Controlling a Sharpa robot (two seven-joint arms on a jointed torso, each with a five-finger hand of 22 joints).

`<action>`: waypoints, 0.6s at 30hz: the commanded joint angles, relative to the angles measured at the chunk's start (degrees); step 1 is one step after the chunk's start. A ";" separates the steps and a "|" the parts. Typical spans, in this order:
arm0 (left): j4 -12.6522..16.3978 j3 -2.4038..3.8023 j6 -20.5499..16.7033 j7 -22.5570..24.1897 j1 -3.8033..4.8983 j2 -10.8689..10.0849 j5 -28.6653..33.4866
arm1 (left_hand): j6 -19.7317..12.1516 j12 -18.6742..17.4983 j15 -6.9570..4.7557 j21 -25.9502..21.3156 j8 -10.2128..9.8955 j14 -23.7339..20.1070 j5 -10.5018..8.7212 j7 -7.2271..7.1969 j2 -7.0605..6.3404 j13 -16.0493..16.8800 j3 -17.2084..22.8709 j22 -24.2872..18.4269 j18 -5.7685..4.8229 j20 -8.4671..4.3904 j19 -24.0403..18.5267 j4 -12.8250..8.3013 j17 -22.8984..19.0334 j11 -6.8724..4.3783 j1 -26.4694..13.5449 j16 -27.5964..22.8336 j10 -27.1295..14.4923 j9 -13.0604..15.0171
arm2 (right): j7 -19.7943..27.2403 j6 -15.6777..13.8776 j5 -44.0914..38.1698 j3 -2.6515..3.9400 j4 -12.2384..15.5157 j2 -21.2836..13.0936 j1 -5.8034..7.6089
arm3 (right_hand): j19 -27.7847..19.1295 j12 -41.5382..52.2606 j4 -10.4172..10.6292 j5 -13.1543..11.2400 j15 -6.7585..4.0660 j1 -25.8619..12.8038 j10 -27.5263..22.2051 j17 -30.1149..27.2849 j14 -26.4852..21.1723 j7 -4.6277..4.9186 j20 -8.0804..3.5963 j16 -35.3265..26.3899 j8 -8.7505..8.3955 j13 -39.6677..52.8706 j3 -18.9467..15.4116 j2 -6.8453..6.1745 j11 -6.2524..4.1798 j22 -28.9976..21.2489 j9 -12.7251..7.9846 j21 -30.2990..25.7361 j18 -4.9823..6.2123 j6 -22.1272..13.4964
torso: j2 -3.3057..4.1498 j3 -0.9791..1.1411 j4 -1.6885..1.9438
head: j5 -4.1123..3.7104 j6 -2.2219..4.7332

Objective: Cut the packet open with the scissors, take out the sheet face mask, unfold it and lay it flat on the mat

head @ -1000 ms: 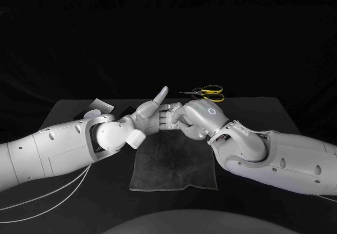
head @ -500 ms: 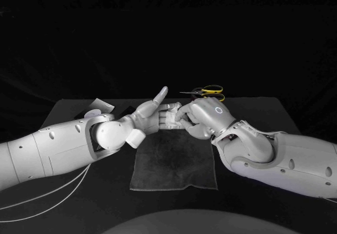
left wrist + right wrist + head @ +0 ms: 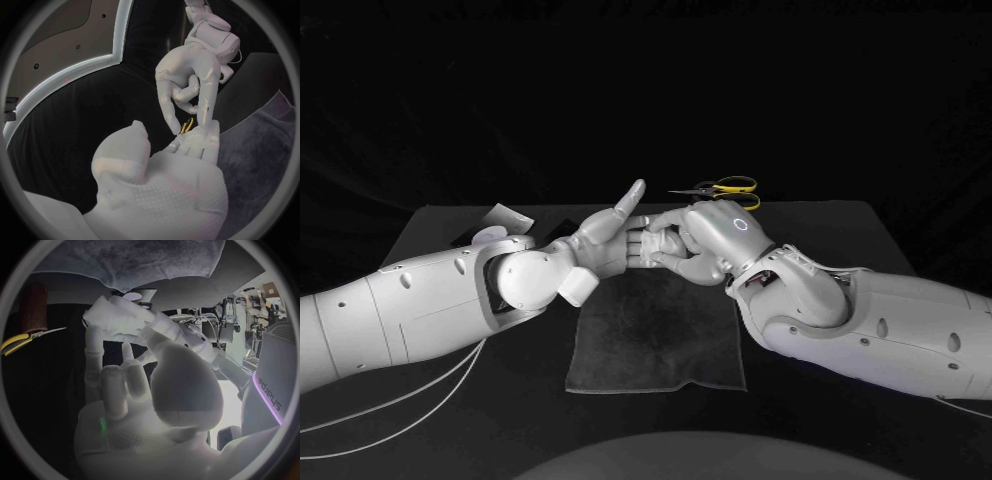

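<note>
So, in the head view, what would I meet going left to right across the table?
A pale flat piece, then the left hand, then the right hand; the scissors overlap the right hand, so I leave them out.

This looks like a robotics lab or test studio set up for recording: a black tabletop (image 3: 862, 235) stands before a black cloth backdrop (image 3: 646, 90) that closes off the far side, and white robot arms (image 3: 401, 310), ending in a silver left hand (image 3: 603, 245) and right hand (image 3: 707, 236), reach over it. Past the set, the right wrist view shows metal stands and racks of equipment (image 3: 230, 320) crowded in a bright room, and the left wrist view a curved lit strip (image 3: 87, 67) along a dark panel.
</note>
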 commanded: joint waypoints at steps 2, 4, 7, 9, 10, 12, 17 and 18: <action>0.27 0.07 1.54 0.20 0.03 0.14 0.04 | 0.01 -0.16 0.06 0.16 -0.15 0.14 0.02 2.96 0.34 -0.03 -0.27 0.02 0.70 0.05 -0.06 -0.05 0.07 0.03 0.37 0.25 -0.04 0.00 | -1.33 1.34 -1.02 0.06 -1.14 0.76 0.11 | 0.27 -0.46 1.31 -0.25 0.44 2.08 1.27 5.39 3.48 0.08 0.54 -0.11 -0.80 3.31 -3.73 0.60 0.41 -0.10 -0.30 -0.69 0.64 -0.38 | 0.02 -0.03 0.01 | 0.06 0.08; 0.34 0.07 1.56 0.18 0.03 0.12 0.04 | 0.01 -0.16 0.06 0.16 -0.15 0.14 0.02 2.96 0.34 -0.03 -0.27 0.02 0.70 0.05 -0.06 -0.05 0.07 0.03 0.37 0.25 -0.04 0.00 | -1.48 1.66 -1.26 0.06 -1.55 1.06 0.12 | 0.36 -0.39 2.27 -0.25 0.48 3.31 1.27 5.52 3.48 0.11 0.61 -0.07 -1.08 3.44 -5.96 1.16 0.40 -0.12 -0.43 -0.92 0.67 -0.12 | 0.02 -0.03 0.04 | 0.08 0.10; 0.41 0.07 1.57 0.13 0.03 0.10 0.04 | -0.03 -0.17 0.06 0.14 -0.16 0.09 0.02 2.97 0.32 -0.03 -0.38 0.01 0.69 0.06 -0.08 -0.03 0.06 0.03 0.40 0.23 -0.04 -0.02 | -1.56 1.83 -1.63 0.05 -2.07 1.45 0.13 | 0.50 0.00 3.12 -0.25 0.41 4.52 1.40 6.05 3.62 -0.02 0.61 0.13 -1.06 3.80 -7.43 1.77 0.30 -0.09 -0.44 -1.07 0.70 0.68 | 0.03 -0.03 0.02 | 0.12 0.10; 0.43 0.07 1.60 0.11 0.03 0.10 0.04 | 0.01 -0.17 0.07 0.14 -0.15 0.11 0.02 2.97 0.32 -0.03 -0.39 0.01 0.69 0.06 -0.02 -0.03 0.06 0.03 0.41 0.23 -0.04 0.00 | -1.58 1.93 -1.85 0.05 -2.35 1.67 0.13 | 0.54 0.24 3.28 -0.25 0.39 5.00 1.48 6.20 3.66 -0.06 0.60 0.19 -1.08 4.00 -7.71 1.92 0.27 -0.07 -0.46 -1.11 0.70 0.88 | 0.01 0.00 -0.02 | 0.14 0.11; 0.44 0.07 1.63 0.10 0.03 0.11 0.04 | 0.01 -0.17 0.07 0.14 -0.15 0.11 0.02 2.97 0.32 -0.03 -0.39 0.01 0.69 0.06 -0.02 -0.03 0.06 0.03 0.41 0.23 -0.04 0.00 | -1.60 1.98 -1.96 0.05 -2.54 1.82 0.13 | 0.57 0.31 3.41 -0.26 0.36 5.24 1.51 6.37 3.70 -0.10 0.59 0.25 -1.03 4.06 -7.91 2.01 0.24 -0.06 -0.45 -1.12 0.70 1.13 | 0.01 0.01 -0.05 | 0.15 0.11; 0.48 0.07 1.68 0.07 0.03 0.12 0.04 | 0.01 -0.17 0.07 0.14 -0.15 0.11 0.02 2.97 0.32 -0.03 -0.39 0.01 0.69 0.06 -0.02 -0.03 0.06 0.03 0.41 0.23 -0.04 0.00 | -1.62 2.13 -2.15 0.05 -2.89 2.09 0.13 | 0.61 0.50 3.72 -0.25 0.32 5.60 1.57 6.56 3.76 -0.19 0.56 0.32 -0.93 4.23 -8.27 2.20 0.18 -0.03 -0.42 -1.16 0.71 1.58 | 0.01 0.01 -0.03 | 0.16 0.11; 0.61 0.08 1.78 -0.05 0.03 0.13 0.04 | 0.01 -0.16 0.07 0.14 -0.15 0.10 0.02 2.99 0.32 -0.03 -0.42 0.01 0.69 0.06 0.02 -0.03 0.06 0.03 0.42 0.22 -0.01 0.01 | -1.47 2.63 -2.38 0.04 -3.59 2.66 0.13 | 0.79 1.28 4.75 -0.25 0.01 6.78 1.87 7.36 3.98 -0.69 0.40 0.63 -0.16 4.89 -8.83 3.12 -0.24 0.10 -0.23 -1.24 0.74 3.94 | 0.05 0.03 0.00 | 0.11 0.07; 0.63 0.08 1.79 -0.08 0.03 0.13 0.04 | 0.01 -0.16 0.07 0.14 -0.15 0.10 0.02 2.99 0.32 -0.03 -0.42 0.01 0.69 0.06 0.02 -0.03 0.06 0.03 0.42 0.22 -0.01 0.01 | -1.40 2.73 -2.40 0.04 -3.67 2.74 0.13 | 0.85 1.57 5.00 -0.26 -0.10 6.99 1.98 7.62 4.06 -0.88 0.35 0.73 0.08 5.12 -8.83 3.37 -0.36 0.15 -0.16 -1.24 0.74 4.64 | 0.05 0.03 0.00 | 0.11 0.07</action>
